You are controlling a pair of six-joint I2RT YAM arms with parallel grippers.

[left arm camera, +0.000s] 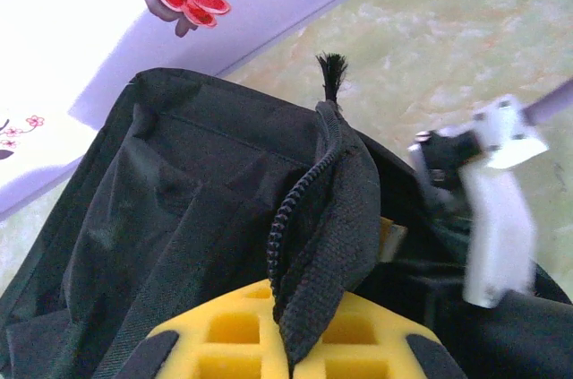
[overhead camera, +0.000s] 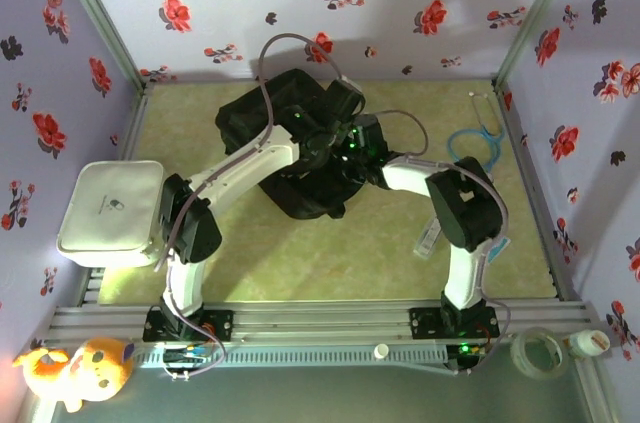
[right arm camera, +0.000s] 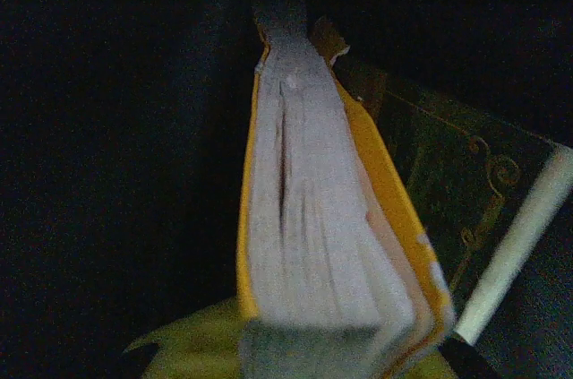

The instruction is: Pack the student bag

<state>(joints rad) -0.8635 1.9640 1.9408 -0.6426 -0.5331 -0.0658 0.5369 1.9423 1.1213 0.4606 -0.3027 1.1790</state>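
A white box sits on the left edge of the desk, with an orange plush below it in front of the arm rail. The bag lies at the middle of the desk towards the back wall, and both arms reach onto it.

In the left wrist view, the left pincer is closed on the bag, pinching the raised fabric edge that carries the zip between its yellow fingers.

In the right wrist view, the right pincer grips a yellow-covered book by its near end. The page edges face the camera, and the book points into the dark inside of the bag. Just right of it in the shadow lie a green cover with gold scrollwork and the white page edges of its book.

A blue stethoscope lies by the right wall, well apart from the bag. A clear tape roll sits at the front right corner.
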